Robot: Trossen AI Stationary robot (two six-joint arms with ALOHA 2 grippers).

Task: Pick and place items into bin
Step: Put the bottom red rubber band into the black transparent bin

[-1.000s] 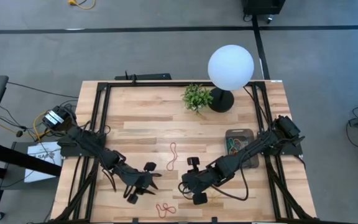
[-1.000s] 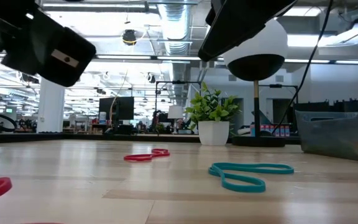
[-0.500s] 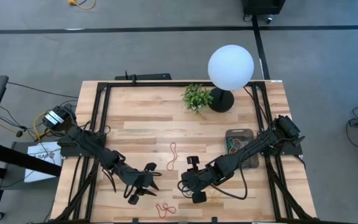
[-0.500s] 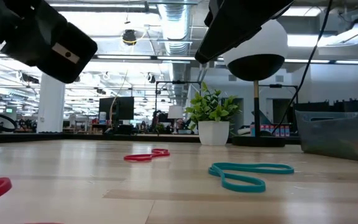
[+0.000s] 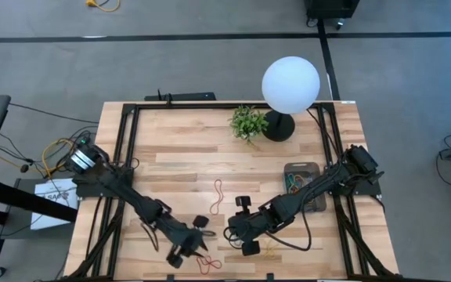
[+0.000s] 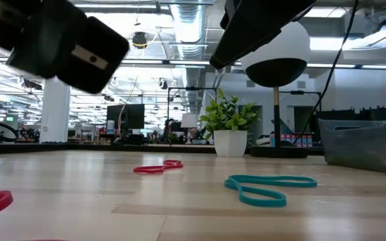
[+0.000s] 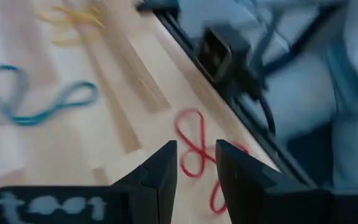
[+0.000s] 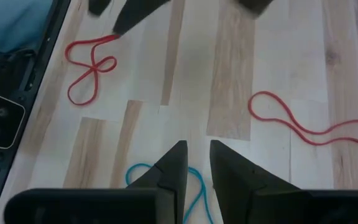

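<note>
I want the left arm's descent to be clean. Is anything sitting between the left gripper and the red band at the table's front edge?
Nothing visible. The left gripper is open just above the red band, with only bare table between them.

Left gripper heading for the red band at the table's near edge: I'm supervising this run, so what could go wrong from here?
The red rubber band lies flat beside the table's black edge rail, so the left gripper may strike the rail or pinch nothing. The right gripper, above the blue band, works close by; the arms could collide.
</note>
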